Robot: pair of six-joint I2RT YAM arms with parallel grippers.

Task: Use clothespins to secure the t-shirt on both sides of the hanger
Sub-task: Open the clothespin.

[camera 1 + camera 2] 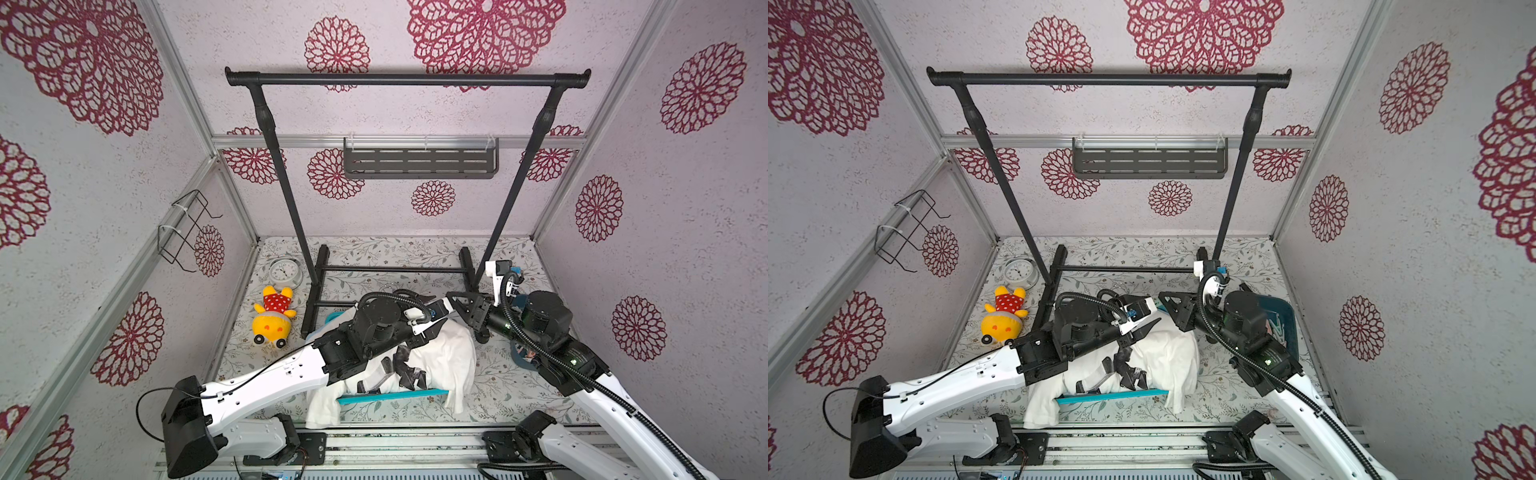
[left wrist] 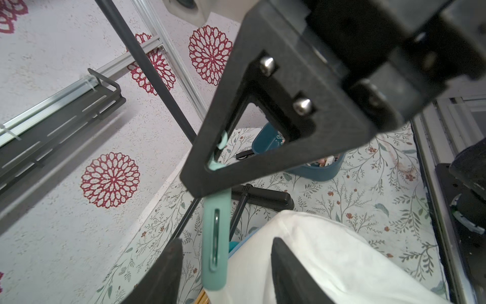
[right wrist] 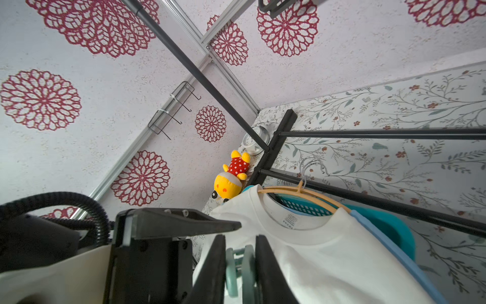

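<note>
Right claw point(image 3: 240, 237) pinched the mint-green clothespin point(image 3: 247, 271) just beside the white t-shirt point(image 3: 328, 258) on its hanger point(image 3: 284, 190), while the spread left claw point(image 2: 226, 239) flanked the pin's free end.

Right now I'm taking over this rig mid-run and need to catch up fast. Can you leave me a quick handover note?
Left gripper: open, fingers either side of the green clothespin, not gripping it.
Right gripper: shut on that clothespin.
T-shirt: on the wooden hanger, lying over a teal basket.
Spare pins: in the blue bin beside the right arm.
Done: no pin clipped to the shirt that I can see.
Left: clip one on each side of the hanger.
</note>
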